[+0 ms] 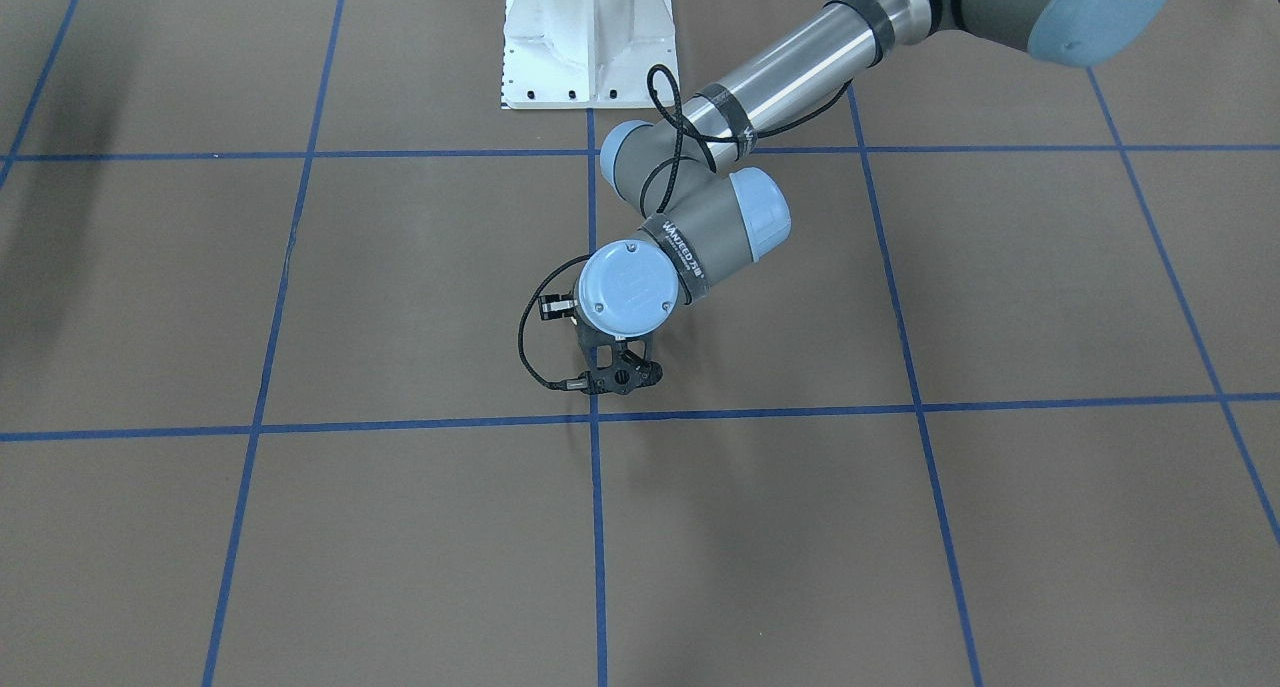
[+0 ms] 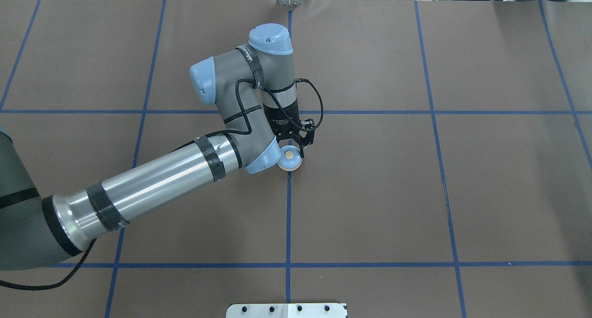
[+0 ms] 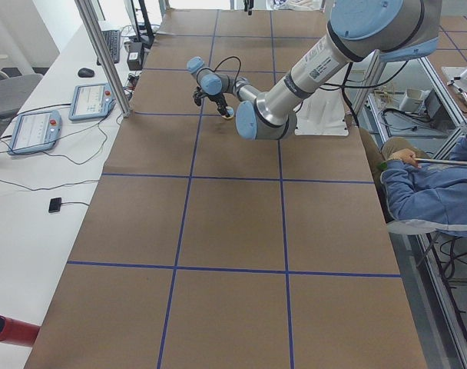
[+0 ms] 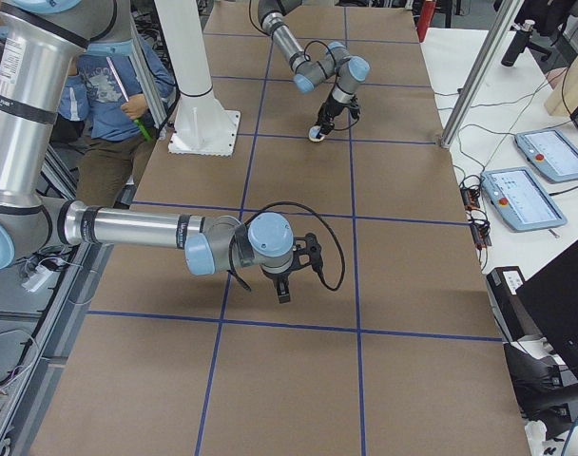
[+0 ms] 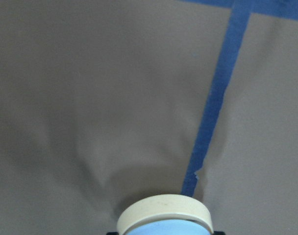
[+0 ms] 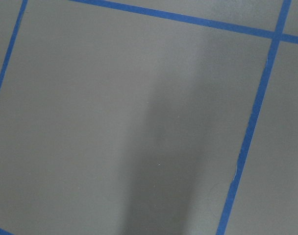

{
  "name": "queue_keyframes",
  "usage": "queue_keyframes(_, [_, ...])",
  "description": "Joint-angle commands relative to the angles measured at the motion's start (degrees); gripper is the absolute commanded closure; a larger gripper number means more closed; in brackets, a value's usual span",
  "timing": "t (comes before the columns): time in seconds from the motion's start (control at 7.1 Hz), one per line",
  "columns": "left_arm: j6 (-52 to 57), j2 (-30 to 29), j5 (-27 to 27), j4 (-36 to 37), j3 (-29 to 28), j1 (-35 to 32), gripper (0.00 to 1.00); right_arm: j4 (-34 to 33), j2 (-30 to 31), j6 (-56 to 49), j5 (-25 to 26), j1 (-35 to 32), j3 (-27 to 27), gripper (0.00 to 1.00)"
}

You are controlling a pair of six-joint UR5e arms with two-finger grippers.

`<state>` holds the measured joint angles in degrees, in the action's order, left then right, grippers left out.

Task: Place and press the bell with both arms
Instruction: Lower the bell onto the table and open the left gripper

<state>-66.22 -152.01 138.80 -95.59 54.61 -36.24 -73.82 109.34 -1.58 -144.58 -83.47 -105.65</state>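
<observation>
The bell point(image 2: 290, 159), a tiny light-blue dome with a cream button and a cream base ring, is seen upright right on a blue tape line point(image 2: 288, 216) near the middle of the table point(image 2: 370, 193). It's pinched between the black fingers of the left gripper point(image 1: 621, 375), which is pointed down at a slant over it. Whether it's resting on the surface or held just off it can't be told. The left arm point(image 2: 157, 183) is stretched in with its wrist bent down. The right arm point(image 4: 137, 228) is found well apart from the bell, with the right gripper point(image 4: 283, 288) hung high over the table. How its jaws are set can't be judged.
</observation>
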Motion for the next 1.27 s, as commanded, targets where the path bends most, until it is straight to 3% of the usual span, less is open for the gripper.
queue_keyframes(0.0, [-0.1, -0.5, 0.0, 0.0, -0.6, 0.2, 0.39, 0.0, 0.0, -0.1, 0.1, 0.1, 0.1, 0.00])
queue_keyframes(0.14, [-0.1, -0.5, 0.0, 0.0, -0.6, 0.2, 0.35, 0.0, -0.2, -0.1, 0.1, 0.0, 0.1, 0.00])
queue_keyframes(0.28, [-0.1, -0.5, 0.0, 0.0, -0.6, 0.2, 0.11, 0.0, -0.4, -0.1, 0.1, 0.0, 0.0, 0.00])
queue_keyframes(0.42, [-0.1, -0.5, 0.0, -0.1, -0.6, 0.2, 0.04, 0.0, -0.9, -0.1, 0.1, 0.0, 0.1, 0.00])
queue_keyframes(0.85, [-1.3, -0.6, 0.1, 0.1, 0.7, -0.5, 0.01, -0.2, -3.7, 0.1, 0.1, 0.1, 0.0, 0.00])
queue_keyframes(0.99, [-1.4, -0.4, 0.4, 0.7, 3.5, -2.2, 0.01, -0.3, -5.9, 2.3, 0.3, 0.2, 0.0, 0.00])
queue_keyframes(1.13, [-1.4, 2.7, 0.6, 3.4, 10.1, -3.7, 0.01, 0.0, -8.8, 13.3, 0.8, 1.8, -0.1, 0.00])
